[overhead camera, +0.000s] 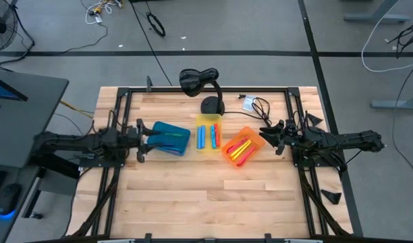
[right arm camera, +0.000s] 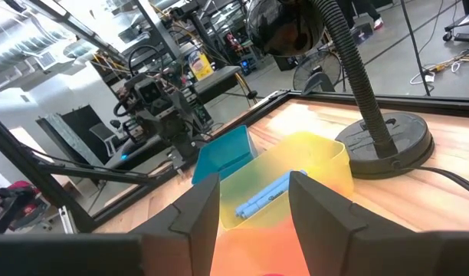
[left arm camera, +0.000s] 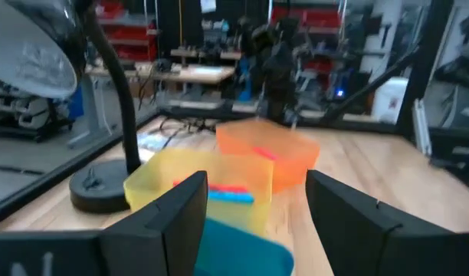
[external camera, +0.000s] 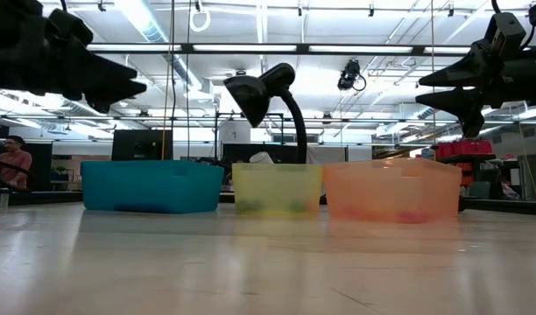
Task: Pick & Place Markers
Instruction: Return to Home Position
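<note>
At the left side of the table [overhead camera: 193, 196], the left gripper [overhead camera: 144, 140] hangs just beside the blue bin [overhead camera: 171, 138]. The low view shows it raised above the rim. Its fingers stand wide apart and hold nothing. I cannot tell what lies inside the blue bin.

Next comes the yellow bin [overhead camera: 208, 120], where blue and red markers [overhead camera: 200, 137] lie side by side. The desk lamp [overhead camera: 201, 81] stands just behind it. Then the orange bin [overhead camera: 254, 138], which is turned at an angle, holds yellow and red ones.

At the right, the right gripper [overhead camera: 266, 138] is near this bin's corner, also raised, with its fingers apart and empty. No marker is seen on the bare wood, so the sorting seems finished and only the withdrawal of the arms is left.

The risk, in my judgement, is small but real. If either arm drops while it pulls back, a finger can catch a bin's wall and drag or tip the light bin, and markers would spill. The right arm also has loose cables [overhead camera: 259, 104] near it, which could snag.
</note>
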Tool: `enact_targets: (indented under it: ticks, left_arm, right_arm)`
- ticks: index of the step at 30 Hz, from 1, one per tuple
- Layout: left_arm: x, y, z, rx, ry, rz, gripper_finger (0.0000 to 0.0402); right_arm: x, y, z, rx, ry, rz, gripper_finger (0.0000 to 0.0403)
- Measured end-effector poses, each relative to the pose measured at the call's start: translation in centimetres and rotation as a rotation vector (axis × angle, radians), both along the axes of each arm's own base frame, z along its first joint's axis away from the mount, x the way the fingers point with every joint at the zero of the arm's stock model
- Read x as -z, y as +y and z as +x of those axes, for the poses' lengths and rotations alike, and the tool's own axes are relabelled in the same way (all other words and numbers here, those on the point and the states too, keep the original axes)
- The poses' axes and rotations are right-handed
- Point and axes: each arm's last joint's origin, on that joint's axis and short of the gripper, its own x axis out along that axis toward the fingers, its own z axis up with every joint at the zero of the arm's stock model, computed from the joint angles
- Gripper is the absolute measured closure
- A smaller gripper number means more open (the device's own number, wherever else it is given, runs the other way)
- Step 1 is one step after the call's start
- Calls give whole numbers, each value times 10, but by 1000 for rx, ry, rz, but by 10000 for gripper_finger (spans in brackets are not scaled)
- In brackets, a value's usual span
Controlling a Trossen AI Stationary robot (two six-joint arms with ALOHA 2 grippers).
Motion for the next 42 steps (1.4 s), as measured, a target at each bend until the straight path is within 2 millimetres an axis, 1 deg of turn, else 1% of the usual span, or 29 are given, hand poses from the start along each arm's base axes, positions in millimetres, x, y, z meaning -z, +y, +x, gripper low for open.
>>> enact_targets:
  ticks: [7,9,12,18,21,42]
  left_arm:
    - [-1,0,-10,6,-32,-16,174]
    - [-3,-1,-11,25,-56,-27,174]
    - [-3,0,-11,8,-63,-43,174]
    - [-3,0,-11,9,-93,-204,174]
    - [-3,0,-11,10,-102,-247,174]
    - [-2,0,-11,8,-94,-245,174]
  right_arm:
    - [0,0,0,0,0,0,243]
    - [0,0,0,0,0,0,243]
    - [0,0,0,0,0,0,243]
    - [0,0,0,0,-1,0,243]
    - [0,0,0,0,0,0,243]
    - [0,0,0,0,0,0,243]
